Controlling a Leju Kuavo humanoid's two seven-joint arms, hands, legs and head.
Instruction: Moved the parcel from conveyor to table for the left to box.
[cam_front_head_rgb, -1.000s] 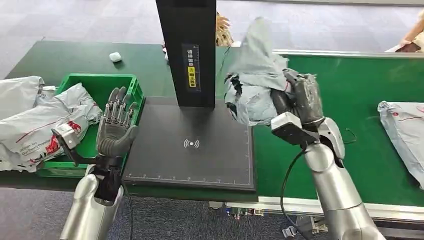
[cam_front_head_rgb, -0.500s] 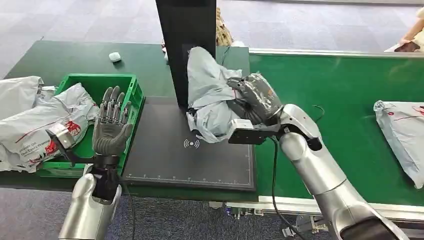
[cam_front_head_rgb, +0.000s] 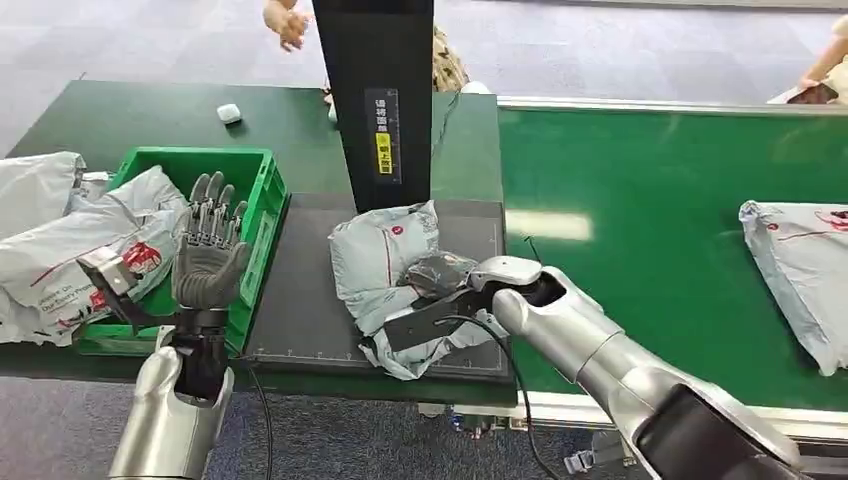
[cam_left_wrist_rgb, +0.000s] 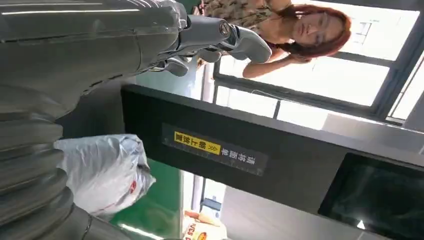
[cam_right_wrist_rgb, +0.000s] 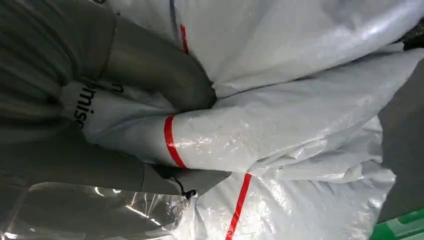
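Now my right hand (cam_front_head_rgb: 440, 285) grips the grey parcel (cam_front_head_rgb: 385, 260), which lies crumpled on the black scanner plate (cam_front_head_rgb: 300, 320) at the foot of the dark upright post (cam_front_head_rgb: 375, 100). From my right wrist the thumb (cam_right_wrist_rgb: 155, 75) presses into the plastic, folds bunched around it (a red stripe runs across the film there). The parcel touches the plate and sits just in front of the post.

My left hand (cam_front_head_rgb: 208, 250) is raised beside the plate, palm up, fingers apart and holding nothing. Just behind it stands the green crate (cam_front_head_rgb: 255, 180) with other grey bags (cam_front_head_rgb: 90, 250) piled in and spilling over its left side. On the green conveyor belt (cam_front_head_rgb: 650, 220) another grey bag (cam_front_head_rgb: 800, 260) lies well apart, near the edge. A small white object (cam_front_head_rgb: 231, 113) rests on the dark table (cam_front_head_rgb: 120, 115) beyond the crate.
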